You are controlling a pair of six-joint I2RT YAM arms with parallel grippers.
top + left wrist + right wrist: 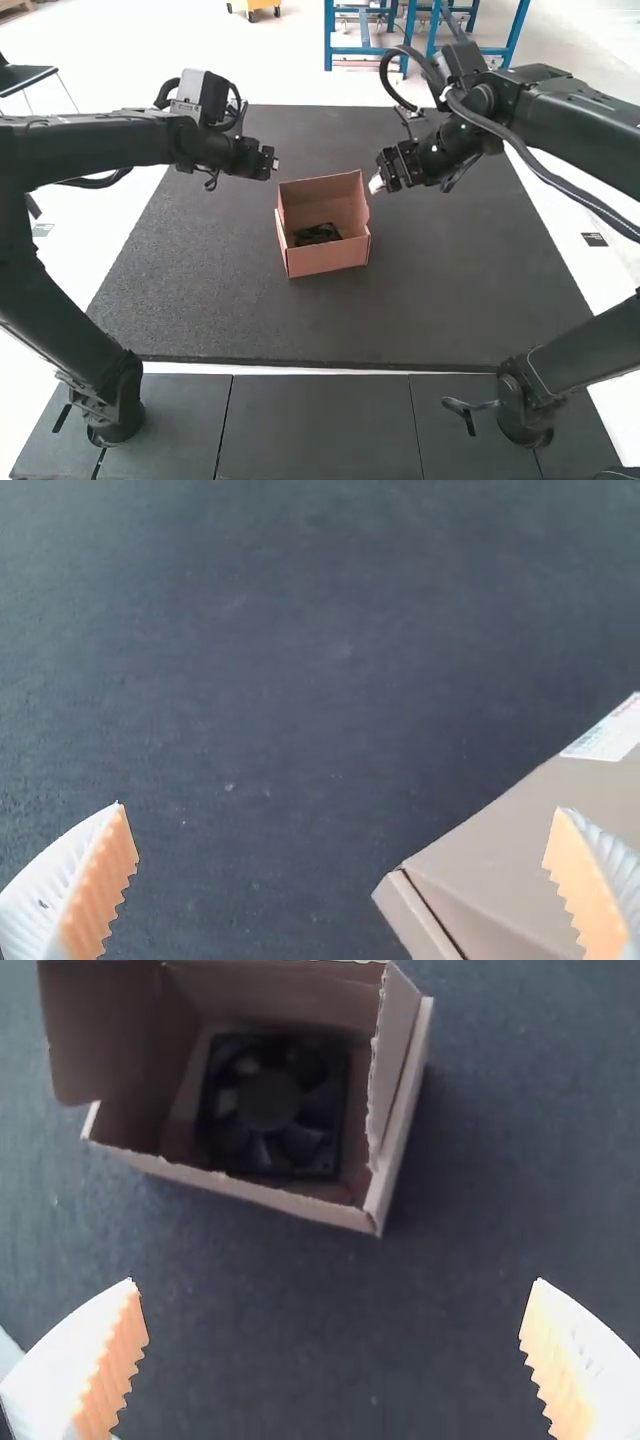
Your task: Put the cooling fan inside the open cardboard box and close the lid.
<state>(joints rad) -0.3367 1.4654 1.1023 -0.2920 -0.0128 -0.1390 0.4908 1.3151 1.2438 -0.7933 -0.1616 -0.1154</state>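
Observation:
An open cardboard box [322, 228] sits in the middle of the dark mat, its lid flap [320, 195] standing up at the back. The black cooling fan [272, 1105] lies flat inside the box [392, 1140]. My left gripper [266, 162] hovers above the mat just left of the lid, open, with a corner of the box [520, 870] near one ribbed finger. My right gripper [382, 176] hangs to the right of the lid, open and holding nothing, looking down on the box from above.
The dark mat [200, 260] covers most of the table, with white floor showing beyond its left and right edges. Black base plates [320, 425] line the near edge.

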